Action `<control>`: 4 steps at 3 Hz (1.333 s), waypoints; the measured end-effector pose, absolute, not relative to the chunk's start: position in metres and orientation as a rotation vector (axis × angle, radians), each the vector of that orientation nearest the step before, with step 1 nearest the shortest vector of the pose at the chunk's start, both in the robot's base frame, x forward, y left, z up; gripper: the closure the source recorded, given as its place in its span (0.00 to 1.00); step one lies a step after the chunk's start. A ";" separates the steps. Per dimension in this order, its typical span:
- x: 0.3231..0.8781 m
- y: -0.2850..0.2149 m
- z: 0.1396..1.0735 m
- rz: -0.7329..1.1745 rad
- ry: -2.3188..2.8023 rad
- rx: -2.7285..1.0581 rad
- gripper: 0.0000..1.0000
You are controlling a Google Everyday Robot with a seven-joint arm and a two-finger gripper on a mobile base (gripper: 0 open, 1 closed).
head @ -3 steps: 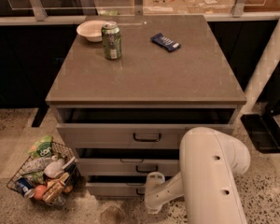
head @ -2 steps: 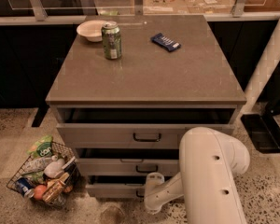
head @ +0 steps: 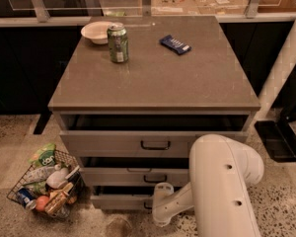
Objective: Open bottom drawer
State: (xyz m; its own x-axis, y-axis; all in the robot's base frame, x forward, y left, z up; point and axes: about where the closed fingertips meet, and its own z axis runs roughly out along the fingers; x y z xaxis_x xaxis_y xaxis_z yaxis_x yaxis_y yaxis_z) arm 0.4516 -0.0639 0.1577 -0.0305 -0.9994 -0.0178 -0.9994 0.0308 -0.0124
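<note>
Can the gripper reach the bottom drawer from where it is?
Likely yes. The gripper sits low at the bottom drawer front near its centre, nothing between them; the basket stands off to the side.

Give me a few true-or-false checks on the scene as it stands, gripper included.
1. The gripper is low down, at the bottom drawer front. True.
2. The green can lies on its side. False: it stands upright on the cabinet top.
3. A white bowl sits on the cabinet top. True.
4. The wire basket is on the cabinet top. False: it sits on the floor.
</note>
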 end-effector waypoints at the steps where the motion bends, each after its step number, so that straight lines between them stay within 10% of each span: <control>1: 0.452 -0.064 0.158 0.006 2.240 -2.172 1.00; 2: 0.452 -0.064 0.158 0.006 2.240 -2.172 0.97; 4: 0.452 -0.064 0.158 0.006 2.240 -2.172 0.53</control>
State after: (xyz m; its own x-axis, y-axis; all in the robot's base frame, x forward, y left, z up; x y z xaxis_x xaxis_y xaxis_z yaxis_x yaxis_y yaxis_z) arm 0.4515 -0.0638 0.1580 -0.0304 -0.9994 -0.0179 -0.9995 0.0306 -0.0122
